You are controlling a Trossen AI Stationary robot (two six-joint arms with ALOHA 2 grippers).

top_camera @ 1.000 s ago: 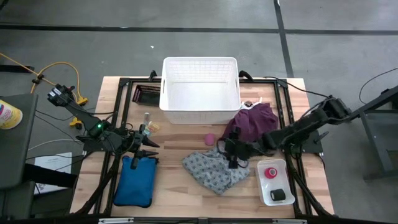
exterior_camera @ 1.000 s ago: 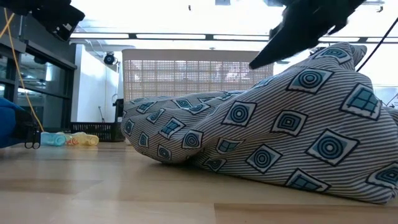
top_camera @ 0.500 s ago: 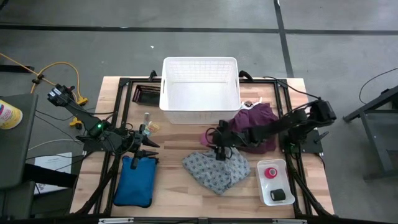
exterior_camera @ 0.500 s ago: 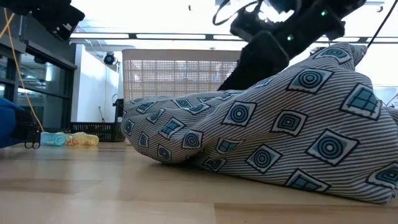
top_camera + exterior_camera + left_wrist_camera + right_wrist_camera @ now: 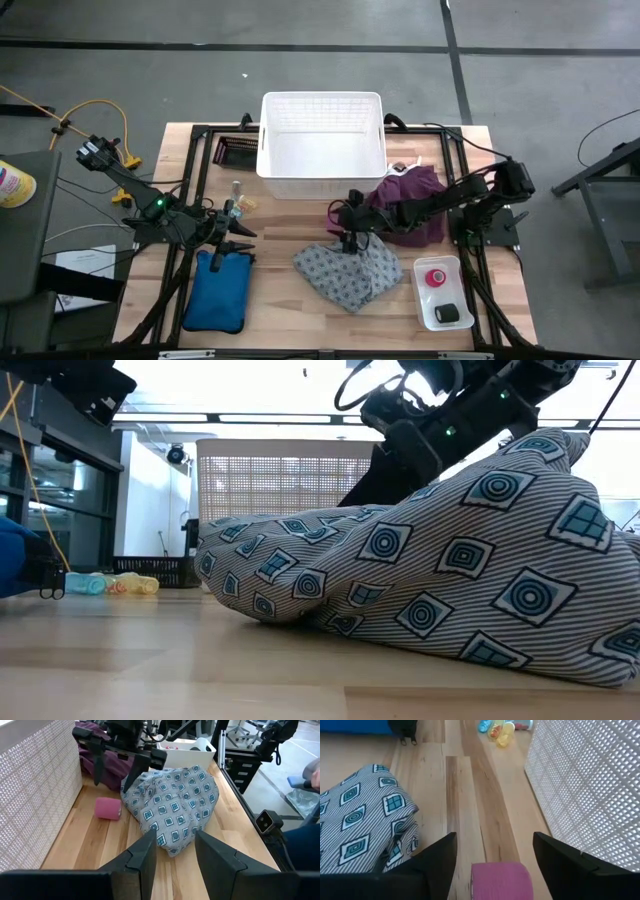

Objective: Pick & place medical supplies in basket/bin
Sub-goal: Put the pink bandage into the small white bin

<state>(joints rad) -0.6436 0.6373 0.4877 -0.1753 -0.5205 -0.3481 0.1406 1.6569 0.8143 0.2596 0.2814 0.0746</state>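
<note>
Right gripper over the pink tape roll

The right gripper [image 5: 492, 857] hangs with fingers spread on either side of the pink tape roll [image 5: 501, 880], which lies on the table [image 5: 290, 215] between the basket [image 5: 322, 140] and the grey patterned cloth [image 5: 350, 272]. The roll looks light, stiff and apt to roll; pinching its flat sides seems safest. The left gripper [image 5: 172, 852] waits with its fingers apart near the blue pouch [image 5: 218, 290].

Pink tape roll [image 5: 108, 808] lies on its side beside crumpled grey patterned cloth [image 5: 175, 802].
</note>
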